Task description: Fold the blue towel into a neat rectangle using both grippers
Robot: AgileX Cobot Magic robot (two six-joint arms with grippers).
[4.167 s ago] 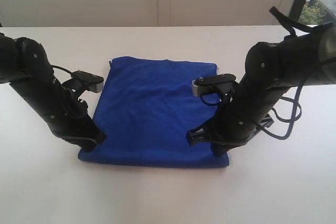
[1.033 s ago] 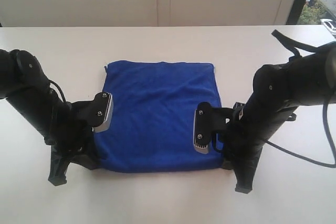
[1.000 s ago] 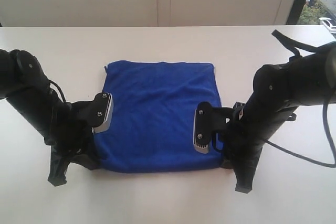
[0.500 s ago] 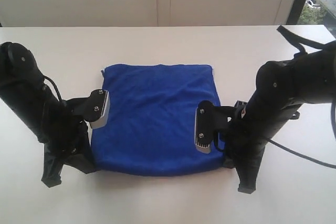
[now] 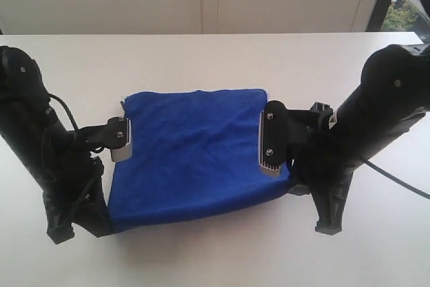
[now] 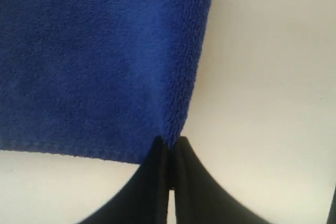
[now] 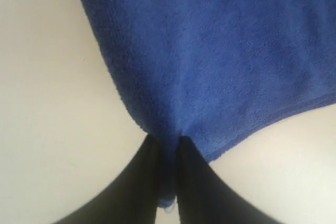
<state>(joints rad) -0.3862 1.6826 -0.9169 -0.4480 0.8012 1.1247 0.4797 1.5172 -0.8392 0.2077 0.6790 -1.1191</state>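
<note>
Now L gripper (image 6: 169,148) & R gripper (image 7: 167,148) — each tight on a near-edge corner, blue towel (image 5: 191,152) — bare table (image 5: 215,58) round it.

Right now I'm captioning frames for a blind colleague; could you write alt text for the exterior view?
A blue towel lies spread on a white table, its two near corners pinched by the left gripper and the right gripper. The black arms angle up and outward toward the picture's sides.
</note>
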